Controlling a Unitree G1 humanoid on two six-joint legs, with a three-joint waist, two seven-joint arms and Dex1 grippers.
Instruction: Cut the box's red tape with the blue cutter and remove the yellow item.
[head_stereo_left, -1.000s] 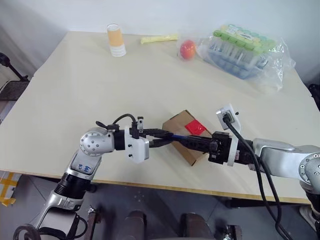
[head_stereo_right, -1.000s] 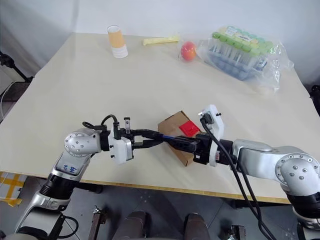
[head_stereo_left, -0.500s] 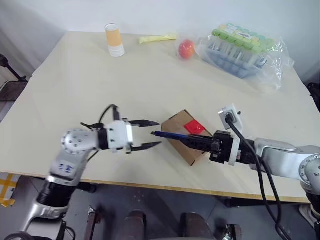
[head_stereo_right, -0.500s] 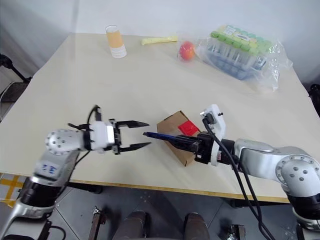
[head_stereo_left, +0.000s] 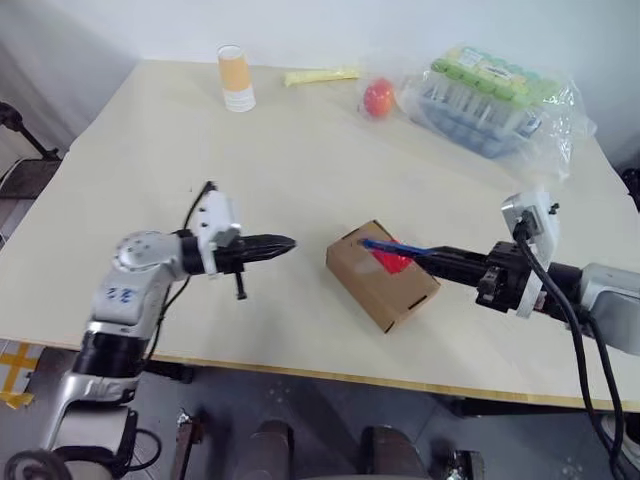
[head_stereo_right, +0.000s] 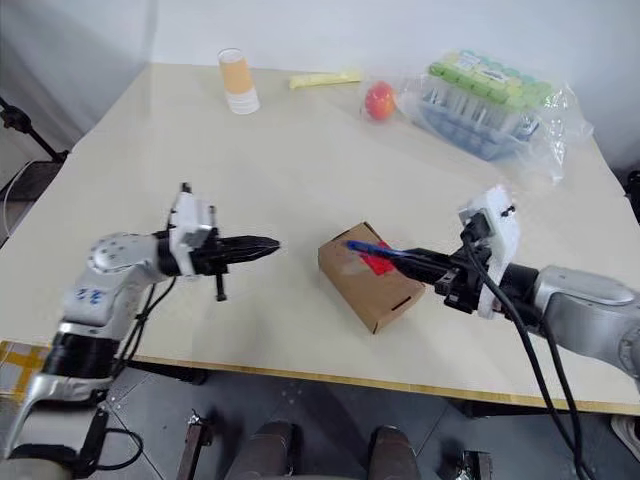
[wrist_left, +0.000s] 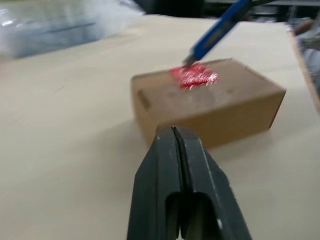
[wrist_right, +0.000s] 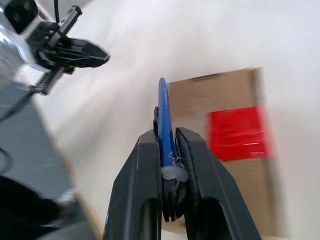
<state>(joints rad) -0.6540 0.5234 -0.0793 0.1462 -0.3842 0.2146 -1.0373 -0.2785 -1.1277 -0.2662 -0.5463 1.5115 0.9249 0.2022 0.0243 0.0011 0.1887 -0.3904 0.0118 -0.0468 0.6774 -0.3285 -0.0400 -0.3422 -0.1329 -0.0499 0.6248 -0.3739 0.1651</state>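
The box lies near the desk's front edge, between the two arms, red tape facing up. The right pincer, clenched on the blue cutter, points its long axis leftward, tip over bare cardboard just left of the tape; whether it touches is unclear. The left pincer is clenched empty, apart from the box. The yellow item is presumably hidden inside.

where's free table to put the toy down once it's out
Bare table between the cup and the box, and left of the left gripper. Crowded along the far edge: strip, fruit, bag of tubes.
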